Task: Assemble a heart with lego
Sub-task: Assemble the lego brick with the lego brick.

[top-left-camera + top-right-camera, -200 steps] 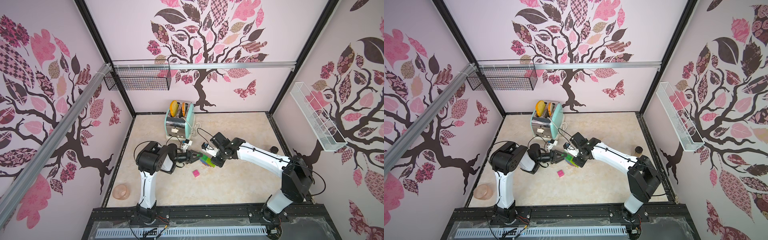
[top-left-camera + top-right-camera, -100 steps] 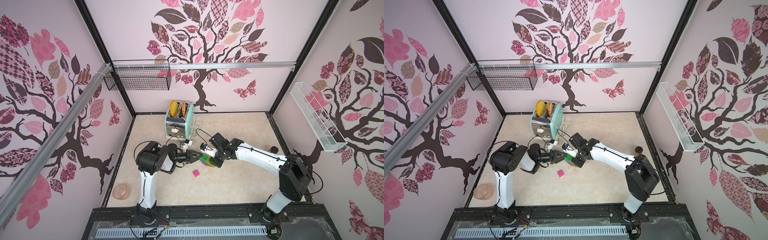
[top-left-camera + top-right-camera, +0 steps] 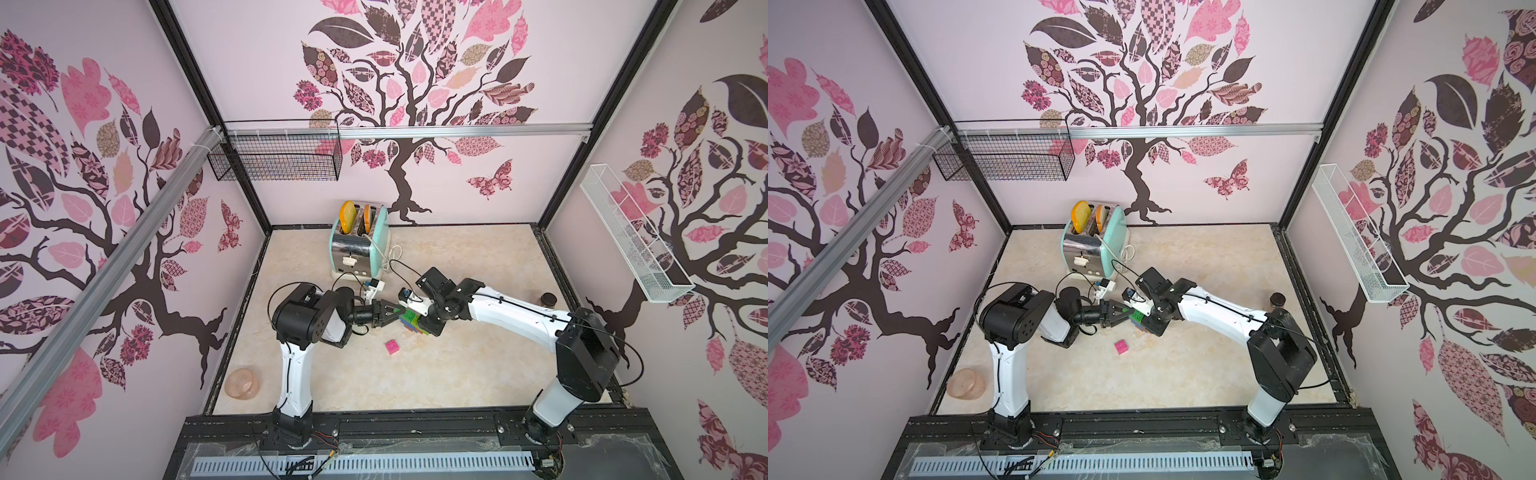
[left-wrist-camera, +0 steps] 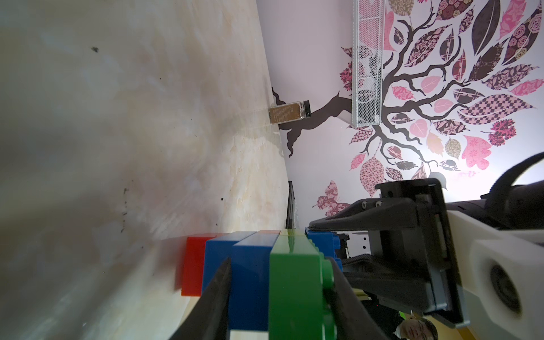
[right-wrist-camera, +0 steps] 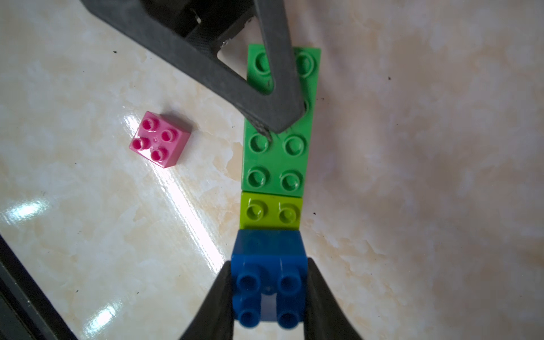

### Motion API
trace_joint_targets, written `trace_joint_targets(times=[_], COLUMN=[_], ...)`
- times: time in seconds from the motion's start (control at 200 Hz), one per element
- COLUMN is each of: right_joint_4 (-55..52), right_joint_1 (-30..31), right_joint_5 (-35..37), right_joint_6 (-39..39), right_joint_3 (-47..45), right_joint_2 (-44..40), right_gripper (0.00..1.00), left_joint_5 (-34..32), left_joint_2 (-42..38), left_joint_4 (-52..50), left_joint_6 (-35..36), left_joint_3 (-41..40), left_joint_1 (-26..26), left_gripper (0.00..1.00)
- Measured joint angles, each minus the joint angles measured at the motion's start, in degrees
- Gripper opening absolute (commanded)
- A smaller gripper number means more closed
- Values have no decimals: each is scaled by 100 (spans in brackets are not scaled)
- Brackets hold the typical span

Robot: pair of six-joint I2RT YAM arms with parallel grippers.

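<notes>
Near the middle of the marble-look tabletop [image 3: 478,257], the part-built heart [image 3: 412,323] sits between both arms. The left pincer [image 4: 281,265] is clamped across its dark green brick [image 5: 276,159] and the blue layers beneath. The right pincer [image 5: 269,294] is closed on the small blue brick [image 5: 268,250] next to the lime brick [image 5: 270,213]. A pink brick [image 5: 160,143] lies loose nearby

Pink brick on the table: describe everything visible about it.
The small pink plastic brick is a glossy square block with four round hollow-topped studs in a two-by-two pattern. It lies loose and flat, studs up, on the beige marbled tabletop. It is beside the joined bricks but apart from them, turned askew to their long line. Only the tabletop touches it, and no damage shows.
</notes>
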Motion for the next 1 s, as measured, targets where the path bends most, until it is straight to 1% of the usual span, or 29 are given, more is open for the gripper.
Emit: trace_joint_targets(times=[0.32,0.58,0.67,0.72,0.77,0.82,0.895,1.0], right_joint_4=[533,619,691,739,782,822,872,772], right_joint_1=[72,98,96,85,63,37,-20,-68], right_joint_5=[42,66,35,2,-31,-55,-118,-195], right_joint_6=[442,625,678,708,719,739,811,837], right_joint_3=[-448,-492,-533,-564,-595,-623,-682,-715], right_joint_2=[-216,-227,-240,-256,-280,-295,-323,-544], right_gripper=[24,24,26,30,38,43,56,63], left_joint_5=[-4,-31,-37,-42,-46,-44,-33,-15], left_joint_2=[0,-2,0,0,0,0,0,0], left_joint_4=[-4,0,0,2,0,2,-2,-2], left_joint_6=[2,-2,-4,-4,-7,-4,0,4], left_joint_3=[0,2,11,11,11,11,11,11], left_joint_1=[0,2,11,13,13,13,7,0], left_gripper=[25,25,25,25,25,25,25,25])
